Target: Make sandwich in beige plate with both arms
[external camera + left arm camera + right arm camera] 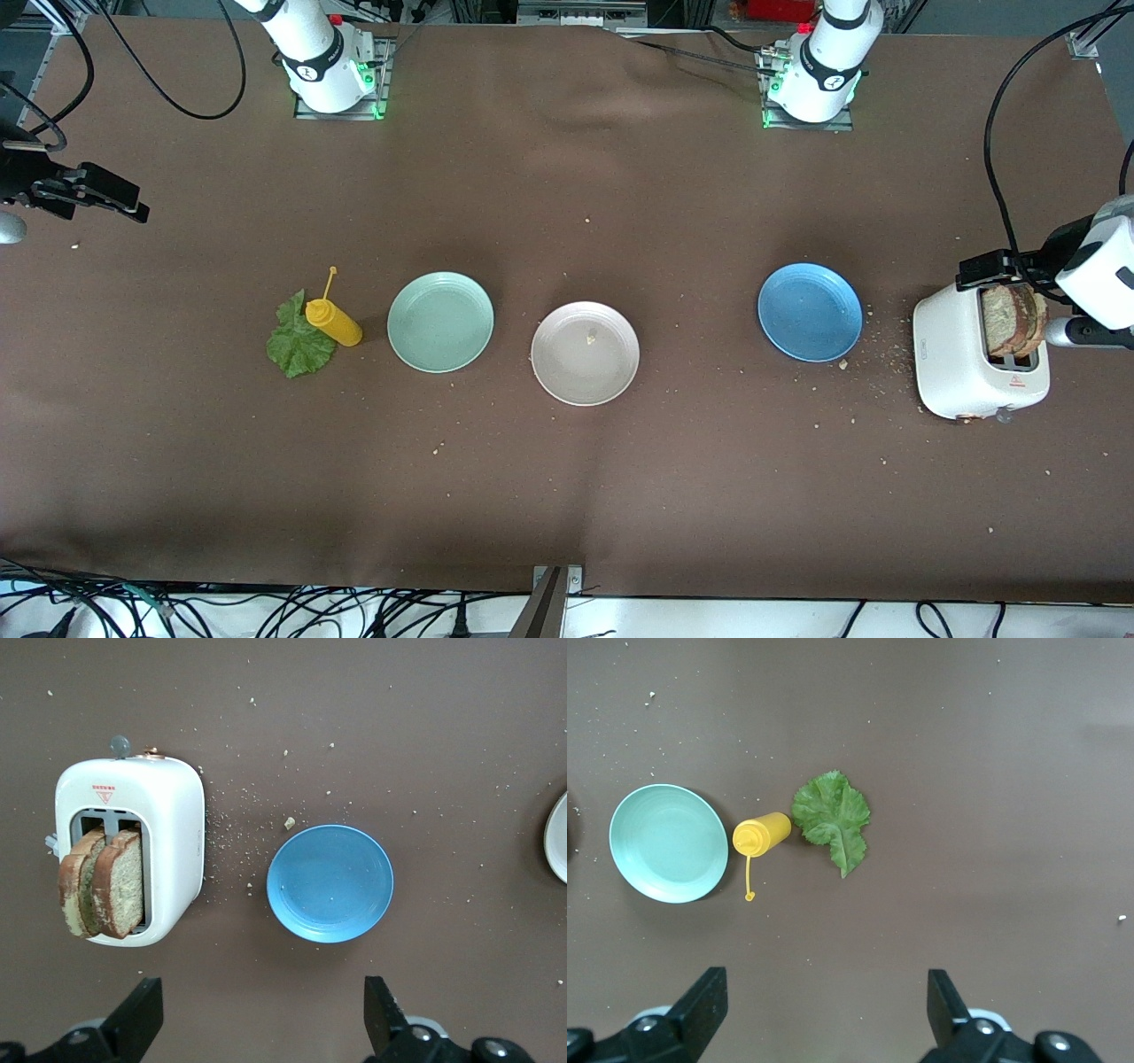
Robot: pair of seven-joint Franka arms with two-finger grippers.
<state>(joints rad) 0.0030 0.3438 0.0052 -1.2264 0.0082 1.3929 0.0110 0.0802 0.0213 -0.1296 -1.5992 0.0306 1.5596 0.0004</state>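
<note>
Both arms are running off the front view's edges. The left gripper (257,1028) is hanging spread and empty over the white toaster (961,363) holding two brown bread slices (102,881); the right gripper (819,1023) is gaping empty. The round pale beige plate (585,353) is sitting bare between the mint green plate (440,321) and the blue plate (809,311).

— What does the left wrist view take in?
— A white toaster (133,850) on the brown tabletop (425,718), two slices of toasted bread (102,881) standing up out of its slots.
— And beside it?
— A blue plate (330,883), apart from the toaster, with crumbs (289,822) scattered between them.
— The left gripper (261,1028)?
— Up in the air, jaws spread wide, holding nothing. The edge of a pale plate (558,837) shows too.
</note>
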